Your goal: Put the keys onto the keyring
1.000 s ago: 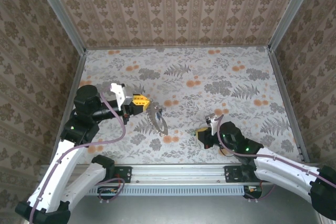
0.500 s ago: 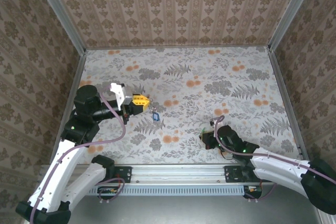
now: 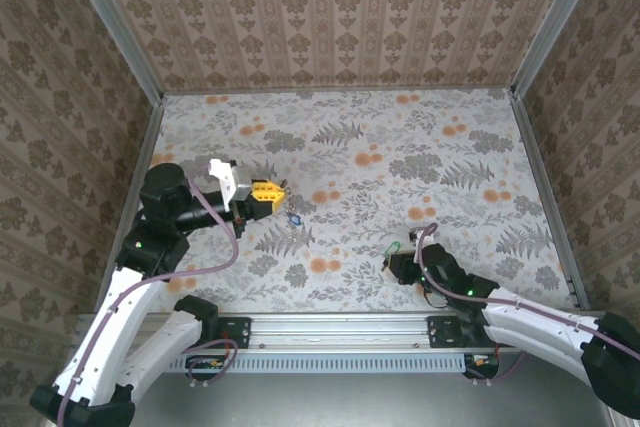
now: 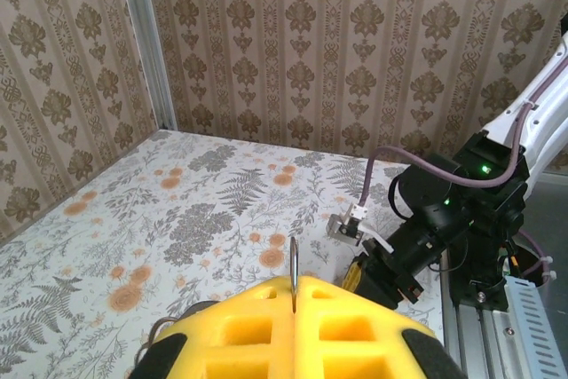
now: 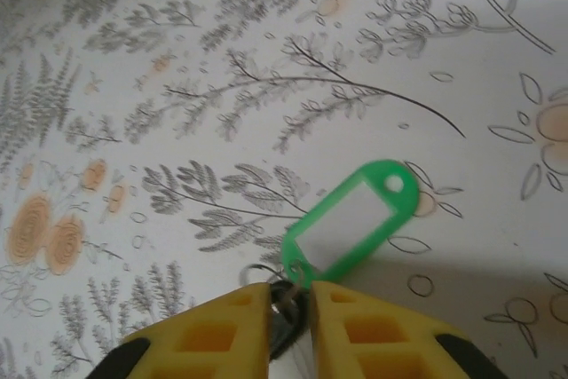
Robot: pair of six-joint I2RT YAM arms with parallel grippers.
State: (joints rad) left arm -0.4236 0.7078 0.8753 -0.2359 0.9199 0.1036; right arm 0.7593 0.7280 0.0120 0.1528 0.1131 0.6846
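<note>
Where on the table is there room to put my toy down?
The far half of the table, up to the back wall, is bare. So is the right side past the right claw. The front is crowded: the left claw holds the keyring, and the right claw is open over a key with a green tag.
</note>
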